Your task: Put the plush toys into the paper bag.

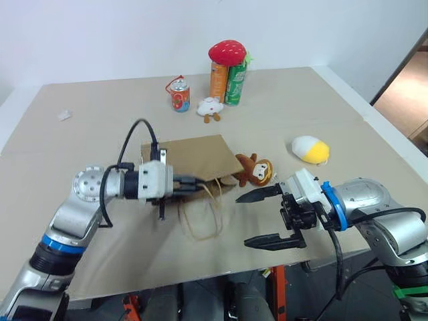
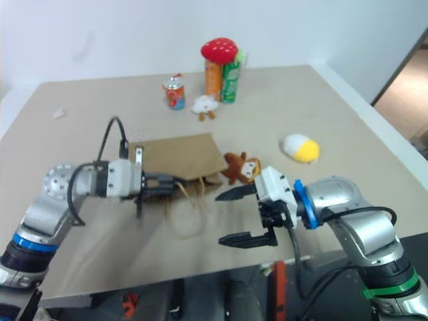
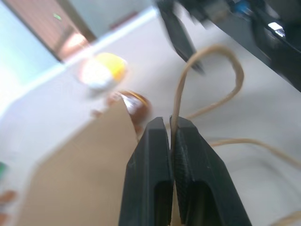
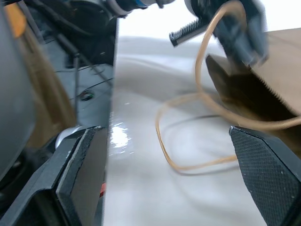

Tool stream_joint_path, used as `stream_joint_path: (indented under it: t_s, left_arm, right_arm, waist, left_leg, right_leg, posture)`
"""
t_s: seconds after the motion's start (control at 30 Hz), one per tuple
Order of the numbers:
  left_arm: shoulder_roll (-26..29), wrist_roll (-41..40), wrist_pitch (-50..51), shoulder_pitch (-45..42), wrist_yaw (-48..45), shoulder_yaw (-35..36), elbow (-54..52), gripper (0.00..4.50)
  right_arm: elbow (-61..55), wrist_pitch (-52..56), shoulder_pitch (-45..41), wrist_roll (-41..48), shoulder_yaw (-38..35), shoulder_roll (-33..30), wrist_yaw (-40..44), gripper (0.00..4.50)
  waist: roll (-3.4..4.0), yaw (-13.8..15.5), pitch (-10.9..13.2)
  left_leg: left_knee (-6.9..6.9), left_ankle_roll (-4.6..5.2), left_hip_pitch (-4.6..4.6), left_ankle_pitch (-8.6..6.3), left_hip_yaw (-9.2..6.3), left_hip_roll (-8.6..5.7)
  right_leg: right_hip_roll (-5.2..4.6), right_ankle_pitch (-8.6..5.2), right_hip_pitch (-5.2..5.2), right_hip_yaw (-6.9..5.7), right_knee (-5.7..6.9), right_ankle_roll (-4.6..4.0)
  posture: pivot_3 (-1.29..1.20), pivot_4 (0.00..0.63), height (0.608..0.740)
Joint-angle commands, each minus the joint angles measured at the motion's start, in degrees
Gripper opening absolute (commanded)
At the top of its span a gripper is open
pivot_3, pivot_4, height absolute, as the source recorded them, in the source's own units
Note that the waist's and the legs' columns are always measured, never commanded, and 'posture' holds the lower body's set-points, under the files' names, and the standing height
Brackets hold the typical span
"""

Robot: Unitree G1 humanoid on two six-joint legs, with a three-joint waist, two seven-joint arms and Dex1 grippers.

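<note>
The brown paper bag lies flat on the table, its mouth towards me. My left gripper is shut on one of its beige cord handles at the mouth; the cord runs between the black fingers. The other handle lies looped on the table. The brown monkey plush toy sits just right of the bag's mouth. Further right lies the white-and-yellow egg plush toy. My right gripper stands open, nothing between its fingers, in front of the monkey and right of the loose handle.
At the back stand a small red can and two tall cans with a red strawberry plush on top. A small white plush lies in front of them. The table's near edge runs just below my grippers.
</note>
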Motion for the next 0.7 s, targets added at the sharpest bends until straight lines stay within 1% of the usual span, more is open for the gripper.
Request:
stream_joint_path:
  t_s: [0.03,0.13,0.17,0.2,0.23,0.27,0.3,0.33,0.4,0.43,0.47,0.5,0.7]
  left_arm:
    - [-2.0,-1.7,3.1,-0.4,3.6,1.7,-2.0,0.14]
    - [-3.6,-1.5,4.7,0.1,6.4,2.0,-3.2,0.14]
    - [-4.3,-1.6,5.5,0.1,7.7,2.3,-3.6,0.0]
    - [-5.2,-1.9,6.7,0.0,9.5,2.7,-4.0,0.0]
    - [-6.0,-2.2,7.7,0.0,10.9,3.2,-4.4,0.0]
    - [-6.7,-2.5,8.6,-0.2,12.3,3.7,-4.6,0.0]
    - [-7.3,-2.8,9.4,-0.2,13.4,4.1,-4.9,0.0]
    - [-7.7,-2.9,9.9,-0.3,13.9,4.3,-5.1,0.0]
    - [-8.0,-2.9,10.3,-0.1,14.8,4.6,-5.6,0.0]
    - [-8.1,-3.1,10.7,-0.1,15.2,4.8,-5.9,0.0]
    - [-8.2,-3.2,11.1,-0.1,15.5,4.8,-6.1,0.0]
    - [-8.4,-3.3,11.4,-0.1,15.8,4.8,-6.3,0.0]
    - [-9.2,-3.4,12.4,-0.2,16.8,4.4,-6.9,0.0]
  right_arm:
    - [1.6,2.1,-0.9,0.6,-2.2,3.4,-6.4,4.5]
    - [3.6,4.0,-2.7,-0.4,-1.9,7.4,-12.5,4.5]
    - [4.3,5.1,-3.6,-0.7,-1.8,8.9,-15.0,3.88]
    - [4.9,5.6,-4.3,-0.9,-1.6,10.1,-16.5,3.63]
    - [5.4,6.0,-5.0,-1.4,-1.3,10.9,-17.6,3.25]
    - [5.8,6.2,-5.4,-2.1,-0.9,11.4,-18.3,2.54]
    - [6.0,6.3,-5.7,-2.7,-0.6,11.8,-19.0,2.34]
    - [6.3,6.3,-5.9,-3.2,-0.5,12.1,-19.5,1.71]
    - [6.7,6.6,-6.1,-3.7,-0.1,12.6,-20.1,1.13]
    - [6.9,6.5,-6.3,-4.0,0.0,12.8,-20.3,0.57]
    - [7.2,6.6,-6.5,-4.3,0.1,13.0,-20.7,0.44]
    - [7.5,6.6,-6.7,-4.5,0.2,13.5,-21.0,0.2]
    - [10.8,4.6,-9.9,-8.6,3.0,17.1,-22.6,0.2]
  waist:
    - [-0.03,-0.1,0.0]
    - [-0.03,0.0,0.0]
    - [-0.03,0.0,0.0]
    - [-0.03,0.0,0.0]
    - [-0.03,0.0,0.0]
    - [-0.03,0.0,0.0]
    - [-0.03,0.0,0.0]
    - [-0.03,0.0,0.0]
    - [-0.03,0.0,0.0]
    - [-0.03,0.0,0.0]
    - [-0.03,0.0,0.0]
    - [-0.03,0.0,0.0]
    - [-0.03,-0.1,0.0]
  left_leg:
    - [0.0,0.04,0.01,0.03,0.0,0.0]
    - [0.0,0.08,0.01,0.05,-0.01,0.01]
    - [0.0,0.08,0.02,0.06,-0.02,0.04]
    - [0.0,0.08,0.02,0.06,-0.03,0.04]
    - [0.01,0.07,0.02,0.06,-0.04,0.07]
    - [0.01,0.07,0.02,0.07,-0.03,0.07]
    - [0.02,0.08,0.02,0.07,-0.04,0.07]
    - [0.03,0.08,0.02,0.07,-0.04,0.07]
    - [0.03,0.08,0.02,0.07,-0.03,0.07]
    - [0.03,0.08,0.02,0.08,-0.03,0.07]
    - [0.03,0.09,0.02,0.08,-0.03,0.06]
    - [0.03,0.09,0.02,0.08,-0.02,0.06]
    - [0.03,0.09,0.03,0.08,-0.02,0.1]
  right_leg:
    - [0.01,0.02,0.0,0.01,0.0,-0.01]
    - [0.09,0.08,-0.01,0.03,0.08,0.0]
    - [0.15,0.09,-0.02,0.06,0.11,-0.02]
    - [0.16,0.09,-0.02,0.06,0.12,-0.02]
    - [0.2,0.09,-0.03,0.09,0.14,-0.02]
    - [0.21,0.1,-0.04,0.1,0.15,-0.03]
    - [0.22,0.1,-0.03,0.12,0.18,-0.03]
    - [0.23,0.1,-0.03,0.12,0.18,-0.03]
    - [0.23,0.1,-0.03,0.14,0.19,-0.03]
    - [0.23,0.1,-0.02,0.14,0.19,-0.03]
    - [0.23,0.1,-0.03,0.14,0.19,-0.03]
    - [0.23,0.1,-0.03,0.15,0.19,-0.03]
    - [0.31,0.1,-0.04,0.17,0.21,-0.04]
  posture:
    - [0.0,0.15,0.74]
    - [0.0,0.15,0.74]
    - [0.0,0.15,0.74]
    - [0.0,0.15,0.74]
    - [0.0,0.15,0.74]
    - [0.0,0.15,0.74]
    - [0.0,0.15,0.74]
    - [0.0,0.15,0.74]
    - [0.0,0.15,0.74]
    - [0.0,0.15,0.74]
    - [0.0,0.15,0.74]
    - [0.0,0.15,0.74]
    - [0.0,0.15,0.74]
